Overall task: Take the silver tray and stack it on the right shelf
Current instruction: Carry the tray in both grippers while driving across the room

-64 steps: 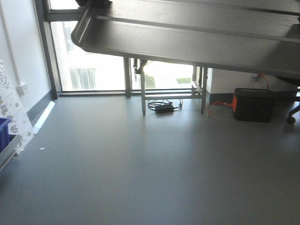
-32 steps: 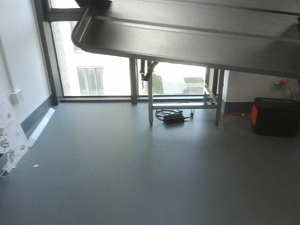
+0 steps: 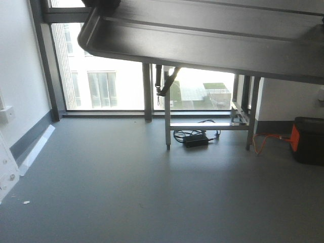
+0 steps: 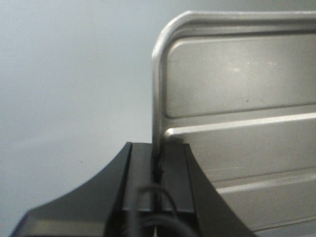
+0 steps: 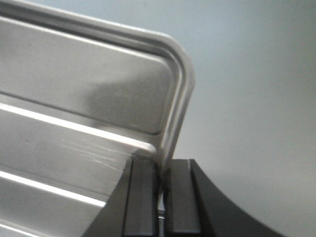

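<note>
The silver tray (image 3: 202,40) is held up in the air and fills the top of the front view, seen from below. In the left wrist view my left gripper (image 4: 157,148) is shut on the tray's (image 4: 237,98) rim near a rounded corner. In the right wrist view my right gripper (image 5: 162,165) is shut on the rim of the tray (image 5: 74,98) at the opposite end. Its two long ridges show in both wrist views. The right shelf is out of view.
Grey floor lies ahead. A steel-legged frame (image 3: 207,126) stands at the window, with a black power brick and cables (image 3: 195,139) under it. A black and orange box (image 3: 309,147) sits at the right edge. A white panel (image 3: 5,172) leans at the left wall.
I have driven forward: the steel frame and orange box shifted right, and the white panel and blue bin slid off to the left. The tray stays held in both grippers.
</note>
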